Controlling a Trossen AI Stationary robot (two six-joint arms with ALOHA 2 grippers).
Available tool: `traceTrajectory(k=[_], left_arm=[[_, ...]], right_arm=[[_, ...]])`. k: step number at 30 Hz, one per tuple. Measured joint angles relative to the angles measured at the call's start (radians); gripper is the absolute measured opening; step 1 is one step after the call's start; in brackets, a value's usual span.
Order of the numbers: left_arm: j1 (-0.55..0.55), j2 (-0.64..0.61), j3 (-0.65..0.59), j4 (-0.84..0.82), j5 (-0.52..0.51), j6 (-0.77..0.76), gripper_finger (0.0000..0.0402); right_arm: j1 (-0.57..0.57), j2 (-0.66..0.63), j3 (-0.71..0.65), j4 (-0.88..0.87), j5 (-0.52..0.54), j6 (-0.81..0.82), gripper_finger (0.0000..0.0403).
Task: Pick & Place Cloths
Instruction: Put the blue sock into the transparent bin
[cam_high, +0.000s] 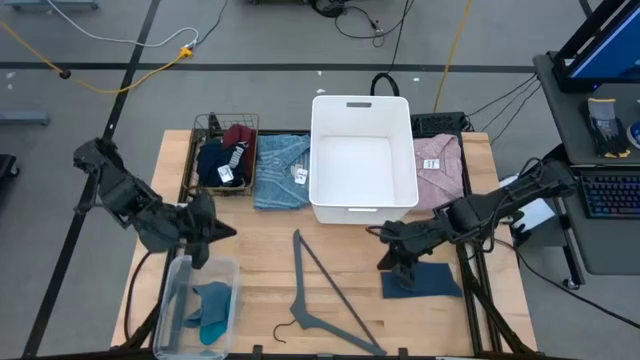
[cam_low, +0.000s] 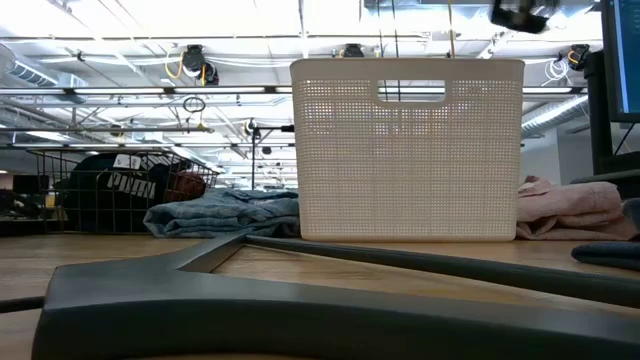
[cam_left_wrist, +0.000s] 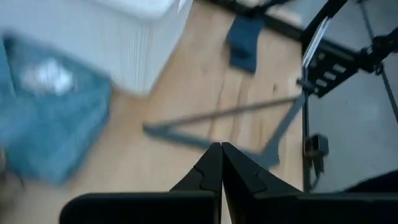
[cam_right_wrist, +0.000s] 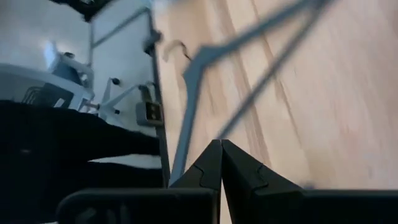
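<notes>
**A:** Hanger (cam_low: 300, 300) is right up front, lying mid-table. Both claws look pinched shut, holding nothing: left gripper (cam_high: 222, 231) above the clear bin (cam_high: 180, 275), right gripper (cam_high: 380, 233) beside the slate-blue cloth (cam_high: 425, 281).

**B:** Risk? The right one could snag that hanger when going for the cloth.

White perforated bin (cam_high: 362, 205), grey hanger (cam_high: 318, 290), light-blue cloth (cam_high: 280, 172), pink cloth (cam_high: 438, 170), slate-blue cloth (cam_high: 422, 281), teal cloth (cam_high: 213, 308)
</notes>
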Motion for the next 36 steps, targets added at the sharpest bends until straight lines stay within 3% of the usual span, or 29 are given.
traceTrajectory(k=[4, 9, 16, 22, 29, 36], left_arm=[[0.043, -0.025, 0.000, 0.094, -0.010, 0.196, 0.0002], [0.088, -0.041, 0.000, 0.146, -0.011, 0.337, 0.0002], [0.136, -0.042, 0.000, 0.141, -0.008, 0.400, 0.0004], [0.151, -0.042, 0.000, 0.141, -0.007, 0.428, 0.0008], [0.151, -0.042, 0.000, 0.141, -0.006, 0.452, 0.0003], [0.151, -0.042, 0.000, 0.140, -0.006, 0.453, 0.0002]], right_arm=[[0.033, 0.000, 0.000, -0.101, -0.025, 0.159, 0.0000], [0.083, 0.000, 0.000, -0.242, -0.089, 0.372, 0.0000], [0.152, 0.000, 0.000, -0.432, -0.168, 0.655, 0.0000], [0.208, 0.000, 0.000, -0.510, -0.157, 0.771, 0.0008], [0.236, 0.000, -0.006, -0.547, -0.155, 0.846, 0.0048], [0.244, 0.000, -0.070, -0.545, -0.158, 0.896, 0.0123]])
